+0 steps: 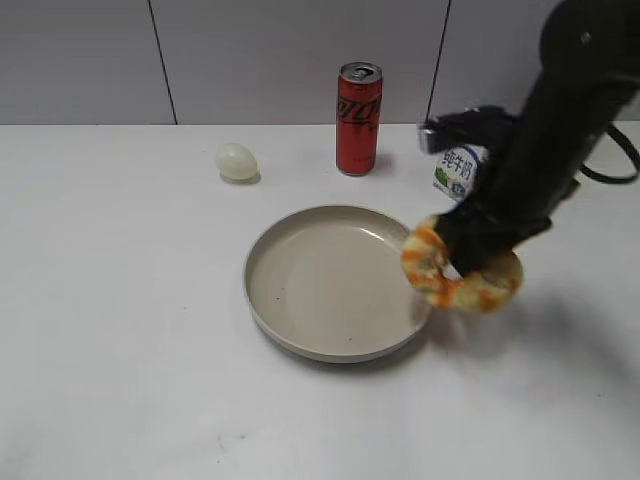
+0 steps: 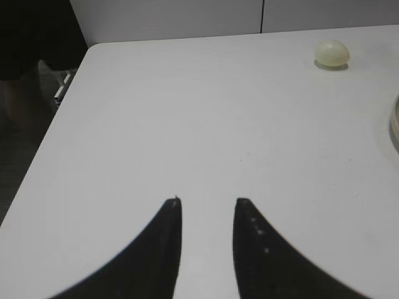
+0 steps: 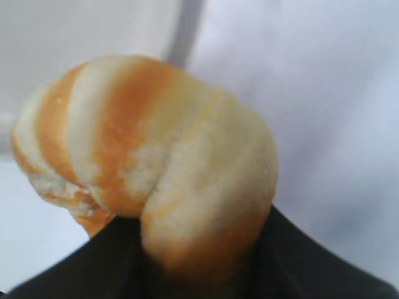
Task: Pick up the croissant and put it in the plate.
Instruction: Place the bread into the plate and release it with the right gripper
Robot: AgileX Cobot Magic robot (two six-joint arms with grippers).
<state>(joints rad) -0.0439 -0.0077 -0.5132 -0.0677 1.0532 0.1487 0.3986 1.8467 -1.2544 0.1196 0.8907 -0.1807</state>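
Note:
The croissant (image 1: 450,280), pale tan with orange streaks, hangs in my right gripper (image 1: 470,255), which is shut on it. It is lifted off the table, at the right rim of the beige plate (image 1: 300,280). It fills the right wrist view (image 3: 149,162) between the dark fingers, with the plate's rim (image 3: 184,31) behind it. My left gripper (image 2: 207,202) is open and empty over bare white table, far left of the plate. A sliver of the plate's edge (image 2: 395,121) shows at the right of the left wrist view.
A red drink can (image 1: 359,118) stands behind the plate. A small milk carton (image 1: 455,170) stands behind my right arm. A pale egg (image 1: 237,161) lies at the back left and also shows in the left wrist view (image 2: 331,53). The table's left edge (image 2: 50,124) is near my left gripper.

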